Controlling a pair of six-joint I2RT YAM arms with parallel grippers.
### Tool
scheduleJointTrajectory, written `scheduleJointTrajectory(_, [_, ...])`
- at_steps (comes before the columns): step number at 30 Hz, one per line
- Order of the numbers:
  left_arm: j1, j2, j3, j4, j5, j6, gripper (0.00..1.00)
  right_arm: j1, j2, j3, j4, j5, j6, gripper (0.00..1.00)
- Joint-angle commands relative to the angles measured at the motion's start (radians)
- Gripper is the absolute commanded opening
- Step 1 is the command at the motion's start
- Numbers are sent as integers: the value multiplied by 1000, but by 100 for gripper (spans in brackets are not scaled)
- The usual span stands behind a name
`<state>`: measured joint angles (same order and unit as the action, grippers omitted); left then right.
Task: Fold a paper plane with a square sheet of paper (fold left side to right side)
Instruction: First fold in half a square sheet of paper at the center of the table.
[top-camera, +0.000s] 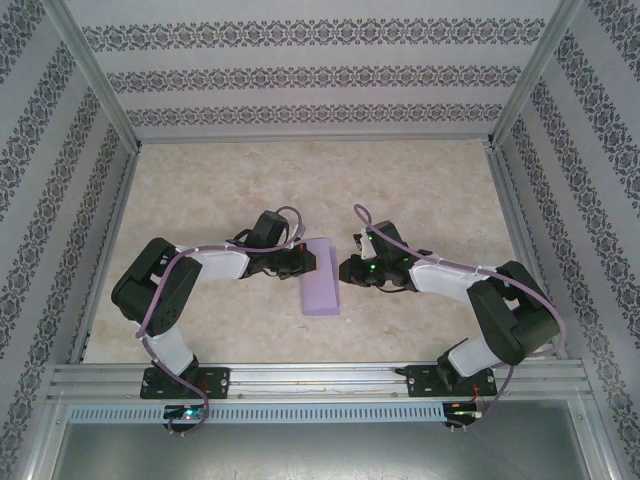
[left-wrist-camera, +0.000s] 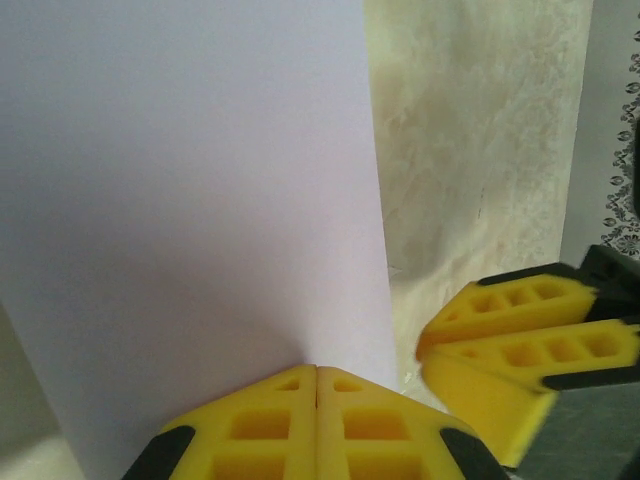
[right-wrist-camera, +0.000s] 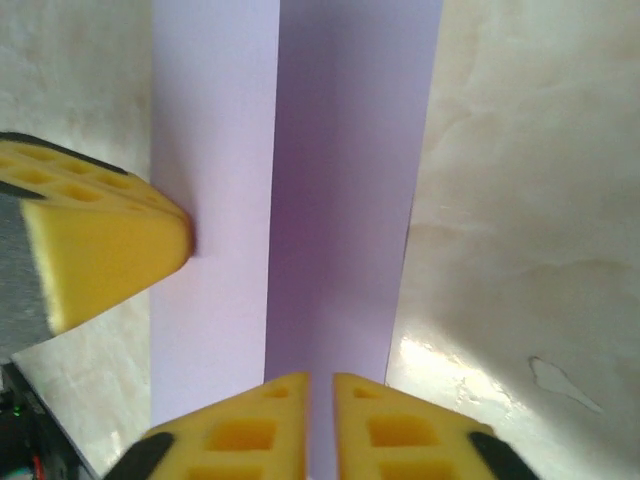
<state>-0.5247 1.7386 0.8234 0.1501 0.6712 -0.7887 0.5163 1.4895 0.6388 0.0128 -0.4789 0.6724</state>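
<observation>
- Left tool (left-wrist-camera: 317, 385), status?
- My two pads are pressed flat together on top of the thin lavender square sheet of paper (top-camera: 322, 276). The folded-over flap lies under them, above the beige marbled tabletop (top-camera: 420, 190). The rest lies on it, between my two arms.
- Right tool (right-wrist-camera: 320, 388)?
- Pads nearly together, only a slit between them. It sits right at the sheet, near the left tool. I cannot tell whether any paper is in the slit.
- Handling?
- Judgement: very light and limp, with no stiffness of its own, and smooth enough to slide on the tabletop. It should crease wherever it is pinched hard, and could tear if my tools pull against each other. The best hold is a shallow pinch at the free edge, with the flat part pinned.
- Arm pose?
- Both forearms are folded low and inward, elbows out toward the side walls, wrists facing each other across the sheet.
</observation>
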Motion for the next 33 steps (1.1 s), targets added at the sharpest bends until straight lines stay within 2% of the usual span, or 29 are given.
scheduleJointTrajectory(1, [-19,-1,22,-35,-11,28,5,-34,-46,-33,32,-49,8,24])
scheduleJointTrajectory(6, [-23,-2,23,-38,-6,31,5,-55,-48,-73,184,-176,65,44])
scheduleJointTrajectory(8, [-24,-1,22,-38,-5,32,5,-53,-28,-74,230,-203,85,48])
scheduleJointTrajectory(12, [-26,-1,25,-36,-4,31,5,-38,37,-54,278,-230,100,52])
scheduleJointTrajectory(16, [-28,-1,23,-31,-4,26,5,-24,97,-38,319,-233,117,52])
scheduleJointTrajectory(23, [-28,1,25,-19,-7,14,5,0,149,-34,371,-241,141,43])
scheduleJointTrajectory(28, [-28,0,19,3,-4,-2,6,4,156,-37,374,-230,148,28])
scheduleJointTrajectory(33, [-28,-28,13,2,-13,-2,12,2,158,-29,347,-203,138,9])
